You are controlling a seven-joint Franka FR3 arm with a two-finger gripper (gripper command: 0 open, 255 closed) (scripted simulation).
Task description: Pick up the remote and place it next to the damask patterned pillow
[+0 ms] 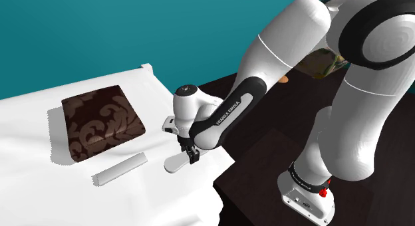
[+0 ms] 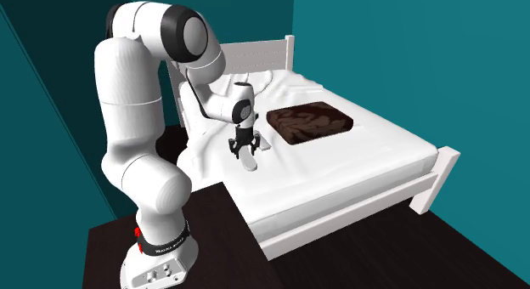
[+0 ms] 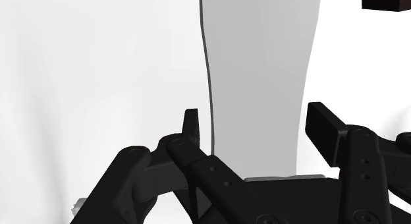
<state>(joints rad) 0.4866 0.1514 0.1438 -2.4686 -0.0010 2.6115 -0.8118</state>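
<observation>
the black gripper (image 3: 253, 120) points down at the white bed (image 1: 40, 191), its two fingers standing apart with the remote (image 3: 260, 71) between them; one finger (image 3: 191, 124) shows a thin strip of sheet between itself and the remote's edge, while the other finger (image 3: 326, 127) sits right at the opposite edge, and contact there cannot be told. in the shoulder view the gripper (image 1: 191, 153) is low over one end of the remote (image 1: 173, 165), a pale, rounded oblong that lies flat on the sheet near the edge of the bed closest to the dark stand (image 1: 266, 185). a flat pale grey bar (image 1: 120, 169) lies on the sheet to the shoulder view's left of the remote, apart from it. the dark brown damask patterned pillow (image 1: 100, 121) rests further up and left, near the bar but not touching it, and apart from the remote. in the second exterior view the gripper (image 2: 245, 145) hangs over the remote (image 2: 249, 160), with the pillow (image 2: 310, 121) to that view's right and the white headboard (image 2: 255, 56) against a teal wall (image 2: 408, 49)
</observation>
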